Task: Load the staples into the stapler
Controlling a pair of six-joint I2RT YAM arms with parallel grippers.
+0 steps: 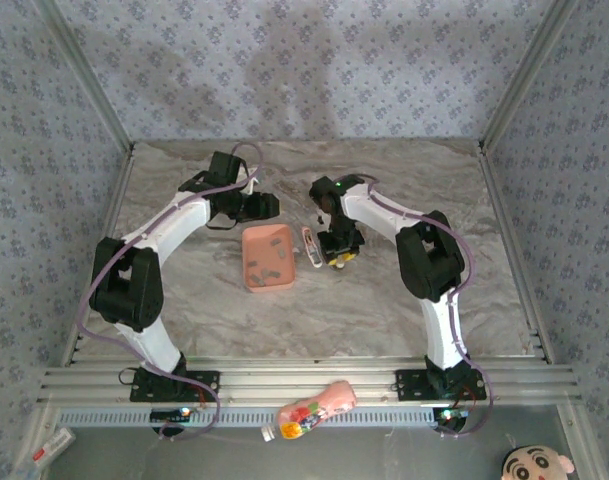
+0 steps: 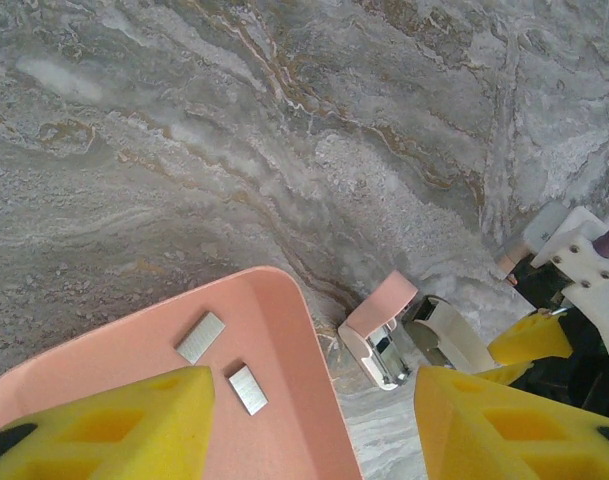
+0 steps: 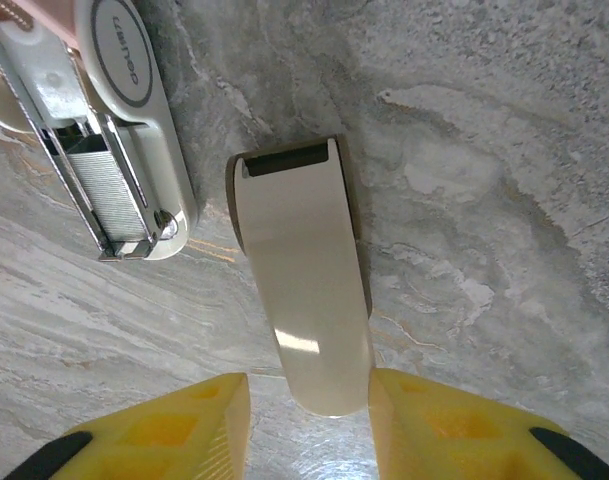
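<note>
Stapler (image 3: 114,120) lies opened on table (image 2: 284,120), just beside tray (image 2: 284,300), cream lid (image 3: 304,280) swung out. R gripper (image 3: 310,390) straddles lid tip; pinched or merely bracketing, cannot tell. L gripper (image 2: 314,400) agape, empty, just behind tray w/ staples (image 2: 200,337). Rec.: steady lid, keep channel up, seat strip square, legs down.

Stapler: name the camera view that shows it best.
Right wrist: the stapler lies opened up close, its silvery staple channel exposed. Left wrist shows it smaller, beside the tray. Top external shows a tiny pale sliver.
</note>
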